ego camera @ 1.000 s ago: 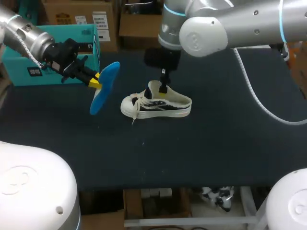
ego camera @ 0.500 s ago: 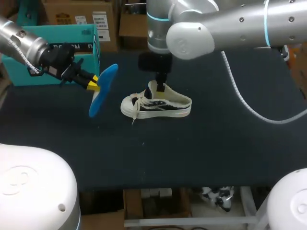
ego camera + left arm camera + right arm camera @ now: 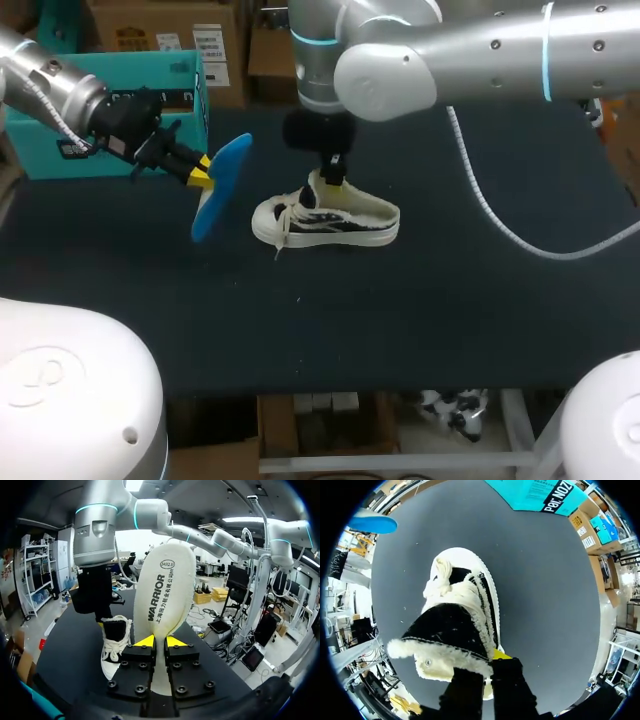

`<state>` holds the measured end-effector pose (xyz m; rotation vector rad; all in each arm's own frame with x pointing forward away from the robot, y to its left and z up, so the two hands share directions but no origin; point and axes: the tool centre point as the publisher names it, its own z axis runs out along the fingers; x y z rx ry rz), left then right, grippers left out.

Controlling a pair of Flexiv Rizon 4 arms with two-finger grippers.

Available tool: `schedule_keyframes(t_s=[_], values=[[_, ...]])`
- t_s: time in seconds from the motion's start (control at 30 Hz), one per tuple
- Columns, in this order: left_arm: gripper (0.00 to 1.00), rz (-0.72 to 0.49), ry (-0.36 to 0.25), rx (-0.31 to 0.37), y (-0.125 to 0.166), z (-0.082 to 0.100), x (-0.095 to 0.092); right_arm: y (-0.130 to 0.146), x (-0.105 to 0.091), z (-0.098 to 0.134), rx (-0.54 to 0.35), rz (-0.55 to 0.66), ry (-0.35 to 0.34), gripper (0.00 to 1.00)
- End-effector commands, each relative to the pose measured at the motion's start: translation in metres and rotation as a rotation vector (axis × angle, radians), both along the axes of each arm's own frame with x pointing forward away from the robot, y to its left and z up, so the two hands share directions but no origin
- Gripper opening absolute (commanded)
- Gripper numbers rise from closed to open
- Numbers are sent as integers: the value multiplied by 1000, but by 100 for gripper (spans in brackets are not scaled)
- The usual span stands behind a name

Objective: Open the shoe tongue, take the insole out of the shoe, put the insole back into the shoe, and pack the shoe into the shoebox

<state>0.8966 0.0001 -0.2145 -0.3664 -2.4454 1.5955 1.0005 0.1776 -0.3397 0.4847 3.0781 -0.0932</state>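
Note:
A white and black shoe [image 3: 325, 220] lies on its sole mid-table, toe to the left. Its black, fleece-edged tongue [image 3: 447, 630] stands pulled up, and my right gripper [image 3: 334, 182] comes down from above, shut on the tongue's upper edge; in the right wrist view the right gripper [image 3: 490, 666] pinches that edge. Left of the shoe, my left gripper [image 3: 202, 172] is shut on the heel end of the blue insole [image 3: 222, 185], held off the table. In the left wrist view the insole's cream underside [image 3: 165, 592] rises from my left gripper [image 3: 159, 642], with the shoe [image 3: 115, 642] behind it.
The teal shoebox [image 3: 120, 105] stands at the back left of the dark table [image 3: 450, 300], just behind my left arm. Bare tabletop lies in front of and to the right of the shoe.
The right gripper's fingers have closed on the tongue, and the right arm's upper part has swung left. The left gripper with the insole shifted only slightly.

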Motion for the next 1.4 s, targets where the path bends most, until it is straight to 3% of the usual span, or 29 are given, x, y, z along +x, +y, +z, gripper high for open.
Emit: schedule_keyframes(t_s=[0.03, 0.37, 0.73, 1.13, 1.4], values=[[0, -74, 15, -8, -6, 1, 18, -3, -8, 11, 20, -61, 3, 0], [0, -270, -14, -42, -35, 20, 48, -11, -40, 27, 148, -376, 6, 0], [0, -496, -10, -64, -70, 38, 79, 5, -81, 31, 290, -683, -38, 0], [0, -551, 5, -62, -82, 26, 92, -2, -79, 4, 352, -779, -42, 0], [0, -534, 6, -66, -76, 25, 98, -12, -75, 3, 358, -814, -52, 0]])
